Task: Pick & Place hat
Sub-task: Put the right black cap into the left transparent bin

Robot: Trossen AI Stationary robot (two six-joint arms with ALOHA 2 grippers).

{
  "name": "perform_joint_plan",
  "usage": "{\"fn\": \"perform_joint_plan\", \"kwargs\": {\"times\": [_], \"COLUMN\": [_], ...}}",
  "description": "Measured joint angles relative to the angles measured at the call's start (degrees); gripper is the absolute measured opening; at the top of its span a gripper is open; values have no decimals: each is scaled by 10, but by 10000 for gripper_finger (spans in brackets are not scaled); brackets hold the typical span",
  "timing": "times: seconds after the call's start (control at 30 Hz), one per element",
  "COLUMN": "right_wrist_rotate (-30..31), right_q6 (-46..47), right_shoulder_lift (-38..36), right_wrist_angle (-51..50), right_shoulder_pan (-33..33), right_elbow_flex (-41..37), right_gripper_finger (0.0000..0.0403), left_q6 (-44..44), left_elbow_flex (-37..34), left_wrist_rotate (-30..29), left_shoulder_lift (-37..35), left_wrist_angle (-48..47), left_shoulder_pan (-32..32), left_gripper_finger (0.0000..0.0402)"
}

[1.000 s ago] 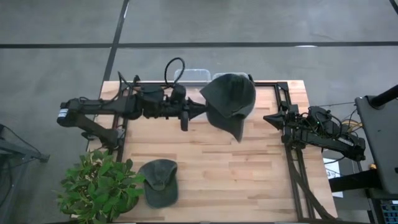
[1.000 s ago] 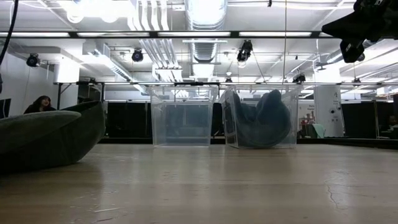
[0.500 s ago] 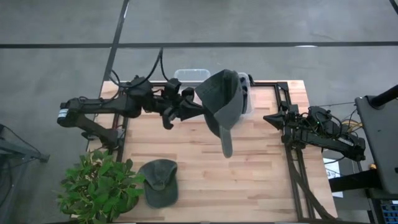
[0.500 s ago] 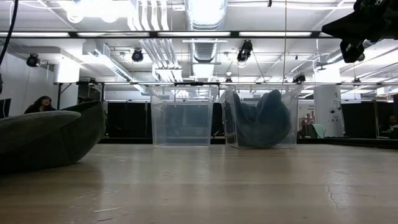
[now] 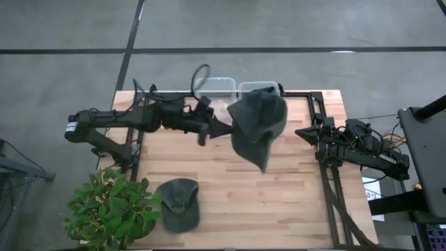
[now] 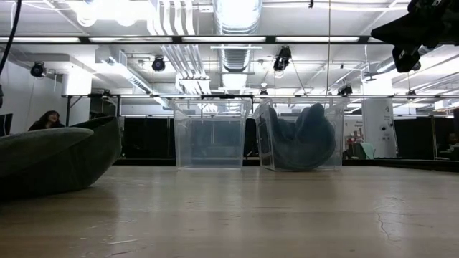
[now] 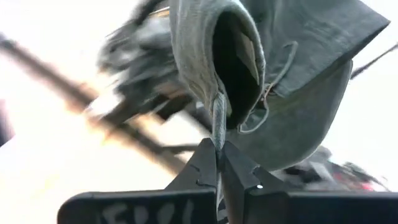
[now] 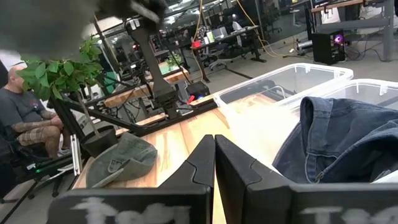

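Note:
A grey-green cap (image 5: 258, 124) hangs in the air off my left gripper (image 5: 226, 131), which is shut on it over the table's far middle; it partly covers the right clear bin (image 5: 245, 86). The left wrist view shows the cap's hollow inside (image 7: 239, 68). A second grey-green cap (image 5: 178, 203) rests on the table near the near edge, also seen in the low view (image 6: 50, 154) and the right wrist view (image 8: 121, 158). My right gripper (image 5: 303, 132) waits shut at the table's right edge. My left gripper pinches the thin edge of the cap's rim (image 7: 217, 121) between its two fingertips (image 7: 239, 168), reaching level from the table's left. The cap is lifted clear of the table, with its crown and brim drooping away from the fingers toward the near edge.
Two clear bins stand at the far edge, the left bin (image 5: 214, 85) empty and the right bin (image 6: 301, 136) holding blue cloth (image 8: 348, 143). A potted plant (image 5: 111, 209) stands at the near left corner. A person (image 8: 18, 118) sits beyond the table.
My left gripper has twisted at the wrist and swung back, ending slightly nearer the near edge. The held cap swung with it: its brim pointed straight at the near edge half a second ago, and now it hangs broad again over the right bin. The hold stayed shut.

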Motion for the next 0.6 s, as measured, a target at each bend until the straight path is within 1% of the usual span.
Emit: {"fn": "perform_joint_plan", "kwargs": {"times": [0.1, 0.17, 0.3, 0.47, 0.6], "right_wrist_rotate": [3, 15, 18, 27, 30], "right_q6": [4, 13, 21, 26, 30], "right_shoulder_lift": [0, 0, 0, 0, 0], "right_wrist_angle": [0, 0, 0, 0, 0], "right_shoulder_pan": [0, 0, 0, 0, 0], "right_elbow_flex": [0, 0, 0, 0, 0], "right_gripper_finger": [8, 8, 8, 9, 8], "left_q6": [-35, -56, -92, -121, -121], "left_elbow_flex": [0, 0, 0, 0, 0], "left_wrist_rotate": [-41, -68, -121, -202, -220], "left_shoulder_lift": [1, 2, 2, 2, 1], "left_wrist_angle": [-92, -141, -241, -310, -334], "left_shoulder_pan": [5, 10, 26, 61, 102], "left_gripper_finger": [0, 0, 0, 0, 0]}}
